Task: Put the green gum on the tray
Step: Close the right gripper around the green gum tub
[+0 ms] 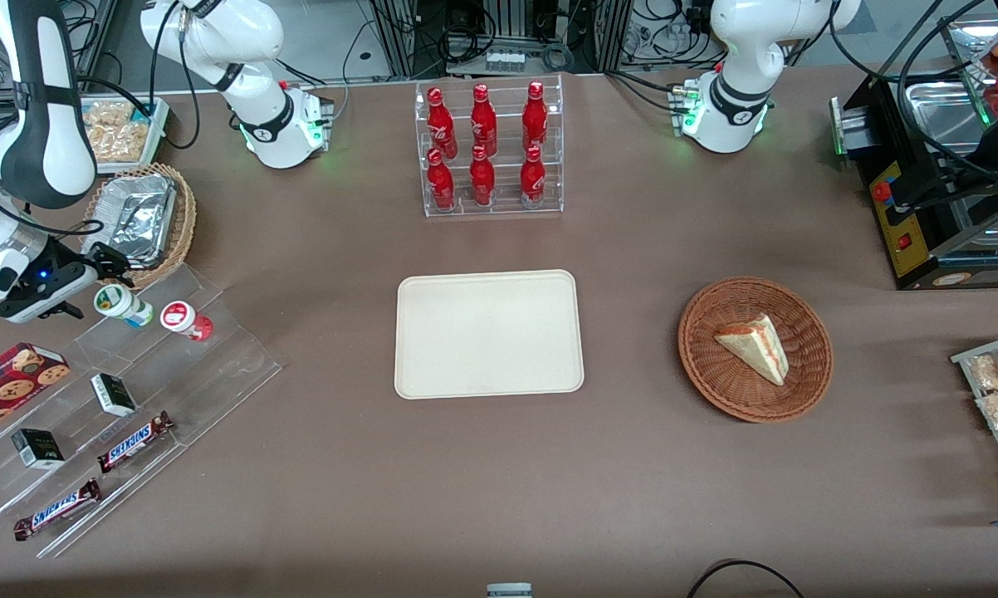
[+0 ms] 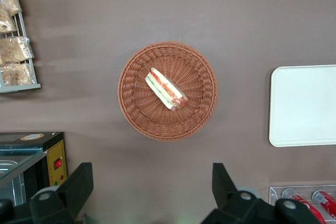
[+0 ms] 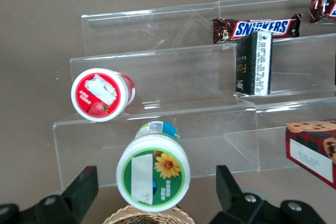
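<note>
Just between gripper (image 3: pixel 152 195) fingers (spread): green gum (image 3: pixel 153 172).

A brown table (image 1: pixel 648 465) fills the scene under even overhead light. Past its edge farthest from the front camera, tangled black cables (image 1: pixel 432 33) run along a pale floor among metal frames. A black machine with a yellow panel (image 1: pixel 906 216) sits at the parked arm's end.

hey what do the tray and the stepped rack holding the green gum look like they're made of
Tray: likely matte cream plastic, dull and even. Rack: clear glossy acrylic, table showing through. Green gum: seemingly plastic, its lid smooth. Gripper open around it.
</note>
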Controlling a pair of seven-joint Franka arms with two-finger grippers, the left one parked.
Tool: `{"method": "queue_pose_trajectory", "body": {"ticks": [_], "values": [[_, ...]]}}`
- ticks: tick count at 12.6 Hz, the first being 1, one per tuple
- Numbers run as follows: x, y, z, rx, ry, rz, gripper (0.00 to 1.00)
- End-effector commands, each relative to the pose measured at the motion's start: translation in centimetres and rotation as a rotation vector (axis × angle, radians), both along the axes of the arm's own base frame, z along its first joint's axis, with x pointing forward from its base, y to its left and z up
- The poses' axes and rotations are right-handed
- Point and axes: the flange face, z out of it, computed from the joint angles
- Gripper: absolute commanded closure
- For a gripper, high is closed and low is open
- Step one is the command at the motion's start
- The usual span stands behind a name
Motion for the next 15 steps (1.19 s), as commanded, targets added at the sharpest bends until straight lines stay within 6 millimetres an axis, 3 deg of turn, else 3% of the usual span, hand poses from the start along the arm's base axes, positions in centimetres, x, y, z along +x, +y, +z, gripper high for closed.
{"method": "queue_pose_trajectory", "body": {"ticks": [1,11,12,14,15], "values": [[-0.28,0.22,-0.68,0.004,-0.010,-0.003,0.00],[-0.08,0.17,-1.39,0.004,-0.006,-0.007,0.02],[-0.10,0.17,-1.41,0.005,-0.004,-0.007,0.21],[-0.21,0.30,-1.46,0.010,0.007,-0.023,0.98],[-0.24,0.39,-1.40,0.014,0.013,-0.034,1.00]]}}
